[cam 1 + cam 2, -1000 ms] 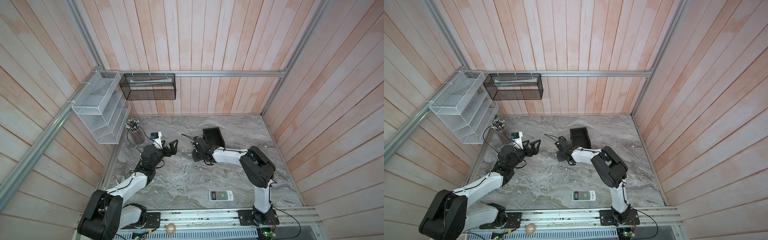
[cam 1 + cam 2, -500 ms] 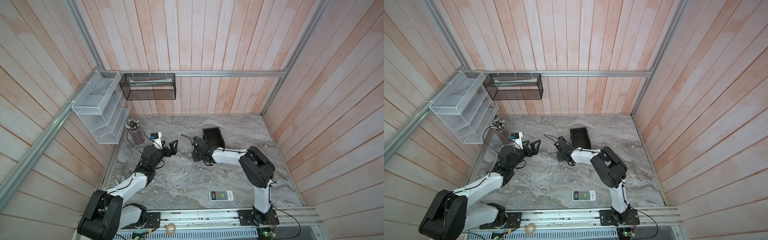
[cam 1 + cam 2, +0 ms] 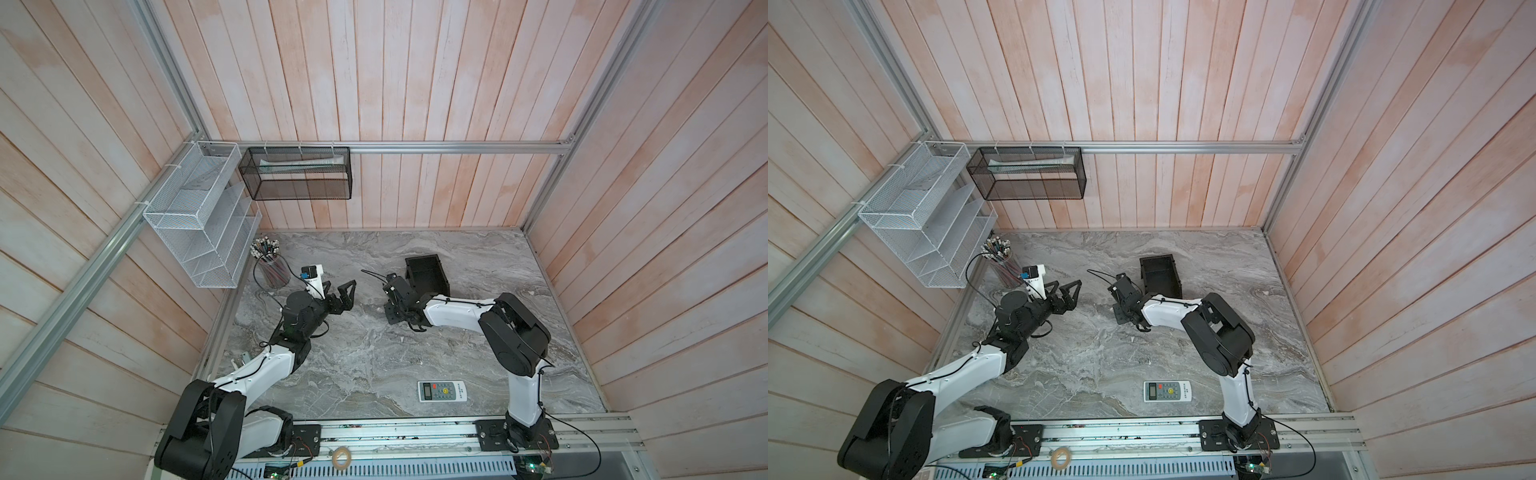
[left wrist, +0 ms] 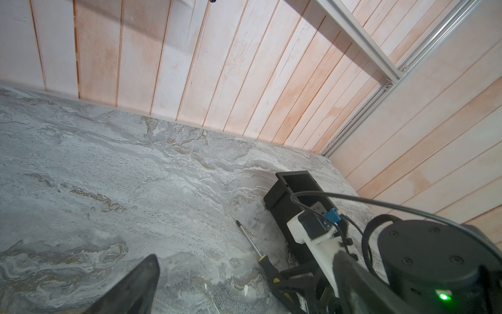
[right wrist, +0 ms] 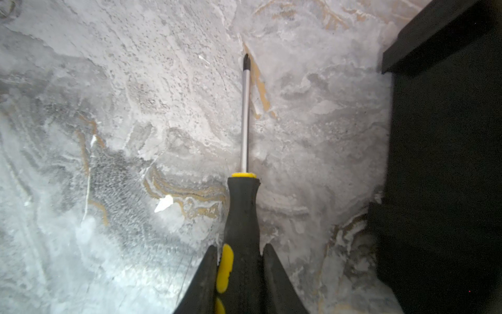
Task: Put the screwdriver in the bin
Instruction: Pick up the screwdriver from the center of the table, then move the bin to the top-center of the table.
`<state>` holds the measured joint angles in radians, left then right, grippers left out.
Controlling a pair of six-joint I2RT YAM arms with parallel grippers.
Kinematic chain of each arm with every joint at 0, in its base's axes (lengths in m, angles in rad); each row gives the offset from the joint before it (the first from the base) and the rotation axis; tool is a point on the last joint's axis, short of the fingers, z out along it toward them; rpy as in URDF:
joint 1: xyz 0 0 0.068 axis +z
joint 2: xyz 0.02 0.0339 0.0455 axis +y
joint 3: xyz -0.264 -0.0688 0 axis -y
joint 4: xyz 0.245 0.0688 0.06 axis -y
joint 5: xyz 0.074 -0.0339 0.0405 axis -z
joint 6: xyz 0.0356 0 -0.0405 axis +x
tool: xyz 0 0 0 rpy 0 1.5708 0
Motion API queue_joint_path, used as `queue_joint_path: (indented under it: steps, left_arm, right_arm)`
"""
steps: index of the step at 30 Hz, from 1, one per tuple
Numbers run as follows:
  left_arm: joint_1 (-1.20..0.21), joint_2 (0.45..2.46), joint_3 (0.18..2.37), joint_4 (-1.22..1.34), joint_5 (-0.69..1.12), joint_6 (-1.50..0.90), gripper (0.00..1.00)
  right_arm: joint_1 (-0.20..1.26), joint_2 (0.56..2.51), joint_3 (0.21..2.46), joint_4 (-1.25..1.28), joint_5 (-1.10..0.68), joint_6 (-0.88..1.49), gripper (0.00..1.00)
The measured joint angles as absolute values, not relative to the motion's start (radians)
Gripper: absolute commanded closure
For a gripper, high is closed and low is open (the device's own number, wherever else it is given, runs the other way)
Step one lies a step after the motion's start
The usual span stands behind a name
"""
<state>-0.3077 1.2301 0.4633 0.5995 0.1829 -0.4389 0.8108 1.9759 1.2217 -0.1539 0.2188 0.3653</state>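
My right gripper [image 5: 240, 254] is shut on the black-and-yellow handle of the screwdriver [image 5: 241, 209], with one finger on each side. The thin shaft [image 5: 245, 108] points ahead, low over the marble table. I cannot tell whether the tip touches the table. The black bin [image 5: 448, 163] stands right beside it, open side up, also seen in a top view [image 3: 432, 286] and the left wrist view [image 4: 279, 198]. The left wrist view shows the screwdriver [image 4: 267, 265] alongside the bin's wall. My left gripper [image 3: 338, 291] is open and holds nothing, well to the left of the screwdriver.
A white remote control [image 3: 441, 390] lies near the table's front edge. A cup of pencils [image 3: 272, 268] stands at the back left under a white wire rack [image 3: 199, 232]. A black mesh basket [image 3: 297, 172] hangs on the back wall.
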Motion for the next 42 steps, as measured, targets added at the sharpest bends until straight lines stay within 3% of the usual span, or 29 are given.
queue_joint_path:
  steps: [15, 23, 30, 37, 42]
  left_arm:
    - [-0.321, 1.230, 0.463, 0.602, 0.207, -0.432, 0.00]
    - [-0.364, 1.231, 0.464, 0.606, 0.215, -0.399, 0.00]
    - [-0.423, 1.266, 0.496, 0.606, 0.240, -0.344, 0.00]
    - [-0.480, 1.329, 0.541, 0.600, 0.278, -0.294, 0.00]
    - [-0.558, 1.375, 0.586, 0.569, 0.277, -0.230, 0.00]
  right_arm:
    - [0.811, 1.892, 1.248, -0.231, 0.265, 0.299, 0.99]
    - [0.796, 1.702, 1.256, -0.229, 0.310, 0.177, 0.99]
    - [0.691, 1.567, 1.244, -0.254, 0.325, 0.100, 0.98]
    - [0.561, 1.608, 1.269, -0.399, 0.330, 0.089, 0.98]
    - [0.549, 1.663, 1.270, -0.471, 0.302, 0.057, 0.98]
